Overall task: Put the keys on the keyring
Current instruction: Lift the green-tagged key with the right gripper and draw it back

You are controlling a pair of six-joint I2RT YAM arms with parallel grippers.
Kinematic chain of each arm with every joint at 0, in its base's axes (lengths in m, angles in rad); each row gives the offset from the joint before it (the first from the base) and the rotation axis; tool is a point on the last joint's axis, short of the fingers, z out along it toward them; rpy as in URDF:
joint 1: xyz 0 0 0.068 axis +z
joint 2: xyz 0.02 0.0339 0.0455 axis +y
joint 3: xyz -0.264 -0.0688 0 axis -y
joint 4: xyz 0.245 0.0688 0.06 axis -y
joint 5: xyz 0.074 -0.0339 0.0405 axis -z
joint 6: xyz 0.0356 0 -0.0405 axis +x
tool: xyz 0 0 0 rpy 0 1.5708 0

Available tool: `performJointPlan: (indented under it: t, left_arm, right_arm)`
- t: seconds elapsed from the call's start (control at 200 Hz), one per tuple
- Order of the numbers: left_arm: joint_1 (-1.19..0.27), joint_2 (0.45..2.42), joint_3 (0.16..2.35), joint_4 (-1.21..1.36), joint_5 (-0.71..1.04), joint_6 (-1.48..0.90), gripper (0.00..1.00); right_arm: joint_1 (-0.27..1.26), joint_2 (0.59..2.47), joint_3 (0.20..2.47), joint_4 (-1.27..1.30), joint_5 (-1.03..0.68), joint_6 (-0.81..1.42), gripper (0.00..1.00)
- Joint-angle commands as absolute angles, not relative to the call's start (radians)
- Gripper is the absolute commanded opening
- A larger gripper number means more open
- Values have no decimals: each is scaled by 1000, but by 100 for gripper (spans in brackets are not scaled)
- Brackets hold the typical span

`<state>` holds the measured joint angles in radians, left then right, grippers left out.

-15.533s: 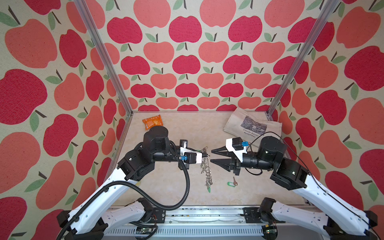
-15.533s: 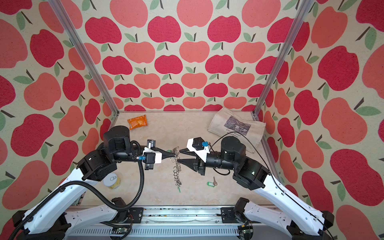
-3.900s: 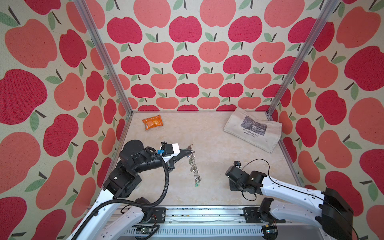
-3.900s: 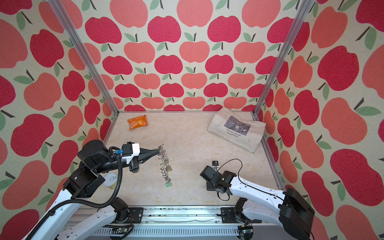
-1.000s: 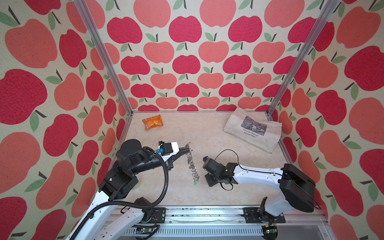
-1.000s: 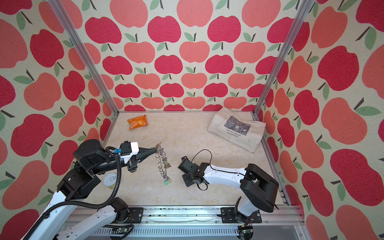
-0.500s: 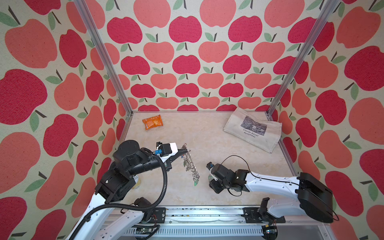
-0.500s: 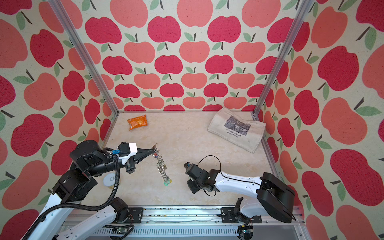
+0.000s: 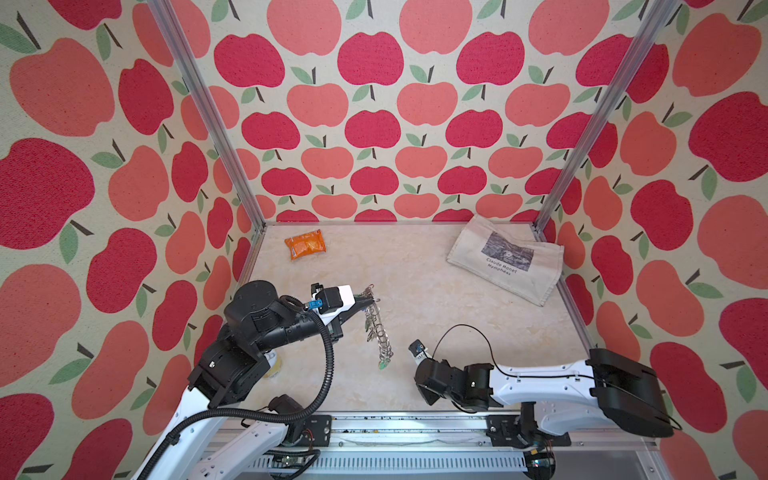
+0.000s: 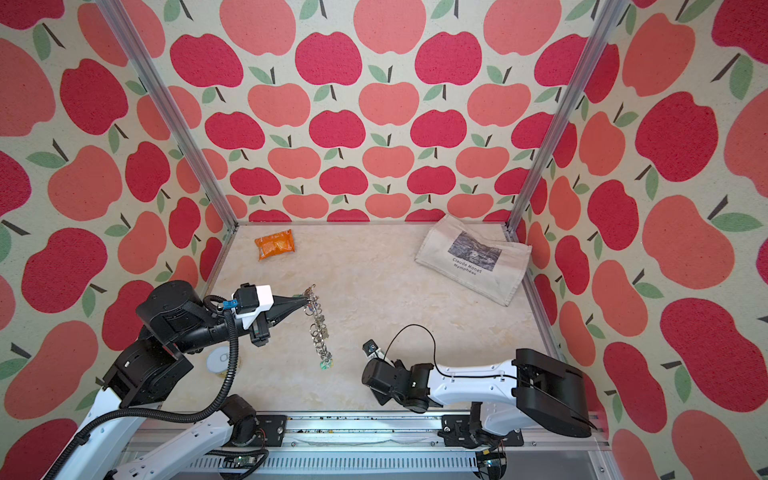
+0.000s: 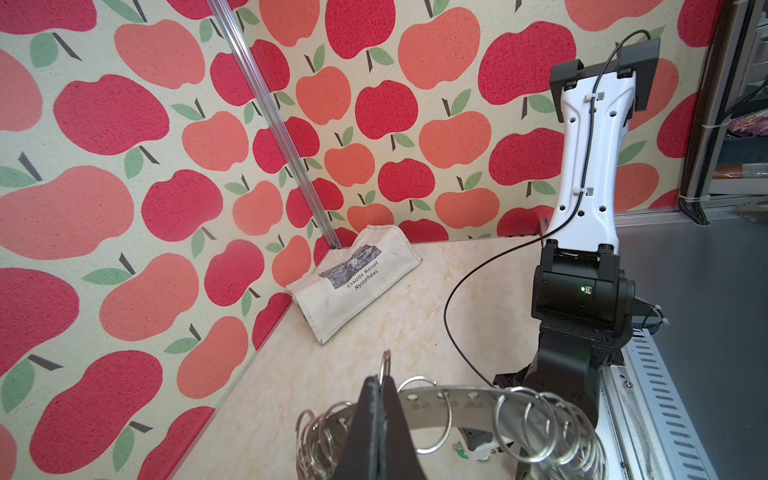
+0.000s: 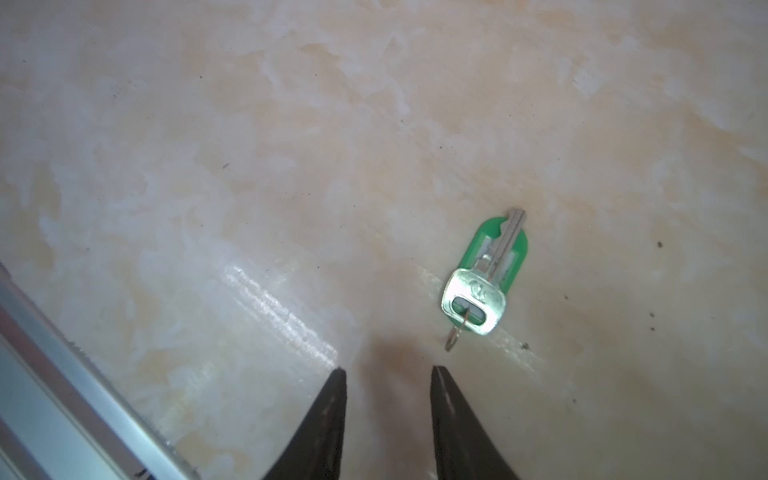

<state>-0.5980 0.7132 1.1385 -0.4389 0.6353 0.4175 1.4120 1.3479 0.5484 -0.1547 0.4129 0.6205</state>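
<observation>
Two robot arms share a marbled tabletop (image 9: 436, 299) boxed in by apple-print walls (image 9: 374, 124). The left claw (image 9: 368, 300) is clenched on the upper rim of the keyring (image 9: 378, 328), which hangs edge-on below its tips in both top views. The left wrist view shows the dark fingers (image 11: 365, 419) pressed flat together over the grey metal band, with wire rings (image 11: 428, 415) fanning out on either side of the grip. A green bit (image 9: 382, 365) shows at the keyring's lowest end, too small to make out, and whether that end touches the tabletop cannot be told. Low at the front, the right arm (image 9: 540, 376) reaches toward the middle, well apart from the keyring. Its right claw (image 12: 386, 370) stands released, pointed tips parted with nothing between them, aimed down at the surface. Just ahead of those tips, touching neither, a silver key (image 12: 476, 297) lies flat on the tabletop across its green tag (image 12: 505, 245), a small wire ring (image 12: 455, 336) threaded through the hole in its head. At the back, an orange packet (image 9: 305, 244) lies near the left corner and a printed cloth bag (image 9: 505, 259) rests in the right corner.
</observation>
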Motion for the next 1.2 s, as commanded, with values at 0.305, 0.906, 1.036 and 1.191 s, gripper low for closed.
performJointPlan:
  t: [0.305,0.906,1.036,1.191]
  left_arm:
    - [-596,699,1169,-425,637,427,0]
    - [-596,690,1171,-438,627,433,0]
    - [-596,685,1162,-434,629,434,0]
    - [-594,680,1157,-432,629,433,0]
  right_arm:
    - [1404,1329,494,-92,562,683,27]
    - [1301,1158,394,-93,477,665,28]
    - [1302,1111,348,9,384,568,34]
    - [1301,1166,359,62,331,513,34]
